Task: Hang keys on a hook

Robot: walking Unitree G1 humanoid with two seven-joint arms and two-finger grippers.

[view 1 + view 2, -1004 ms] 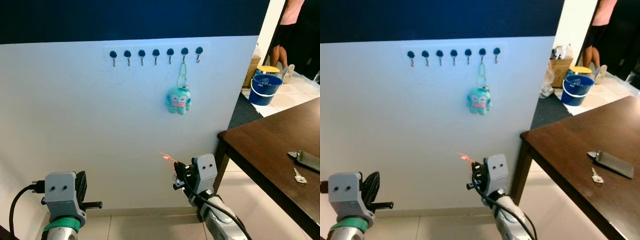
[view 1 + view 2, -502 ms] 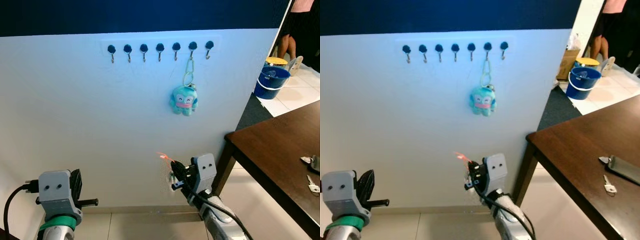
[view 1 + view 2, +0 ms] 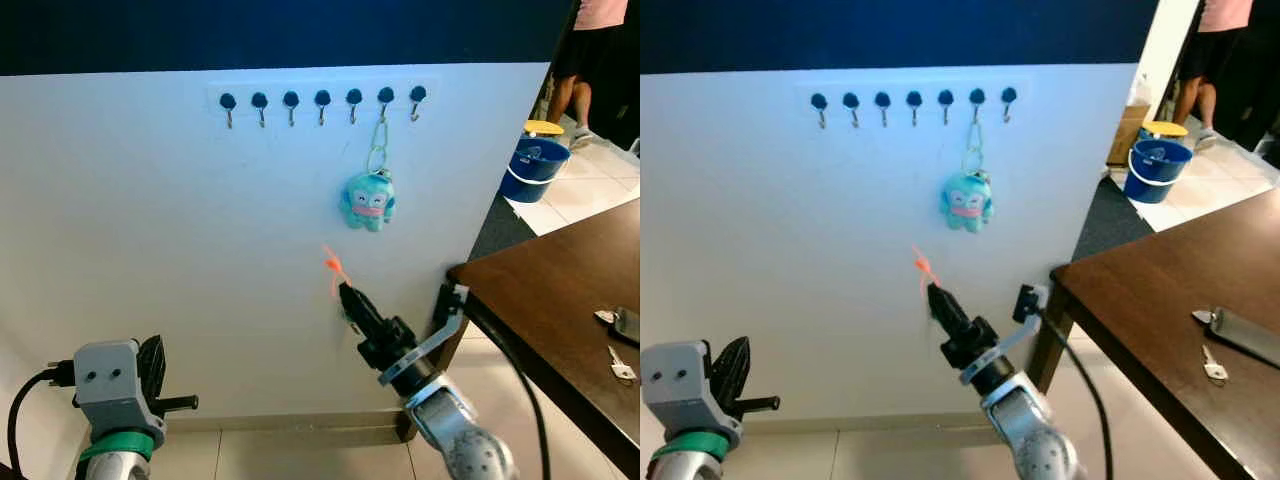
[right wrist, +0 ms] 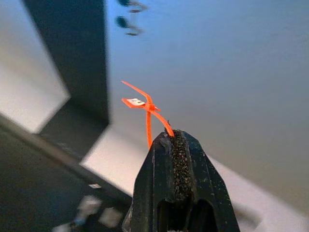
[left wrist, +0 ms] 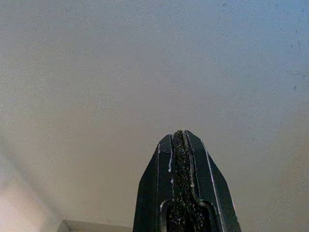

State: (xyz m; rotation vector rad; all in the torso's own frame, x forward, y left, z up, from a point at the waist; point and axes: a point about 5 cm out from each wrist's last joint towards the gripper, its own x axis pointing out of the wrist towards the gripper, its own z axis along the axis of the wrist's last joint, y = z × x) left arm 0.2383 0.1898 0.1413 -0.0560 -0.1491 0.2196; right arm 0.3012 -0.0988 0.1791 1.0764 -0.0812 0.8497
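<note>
A row of several dark hooks [image 3: 322, 99] is fixed high on the white wall. A teal plush keychain [image 3: 366, 200] hangs by its ring from the second hook from the right. My right gripper [image 3: 344, 291] is raised below the plush, close to the wall, fingers pointing up. It is shut on a thin orange tie [image 3: 332, 266] that sticks out past the fingertips; the tie [image 4: 147, 110] also shows in the right wrist view. No key can be made out on it. My left gripper [image 5: 179, 133] hangs low at the left, shut and empty, facing the bare wall.
A dark wooden table [image 3: 540, 290] stands to the right, with a loose key [image 3: 620, 364] and a metal object [image 3: 627, 322] on it. Past the wall's end are a blue bucket [image 3: 533, 169] and a person's legs [image 3: 570, 90]. Tiled floor lies below.
My right gripper has turned and risen, its fingers now pointing up at the wall, and the orange tie is higher, nearer the plush. The left arm has stayed put.
</note>
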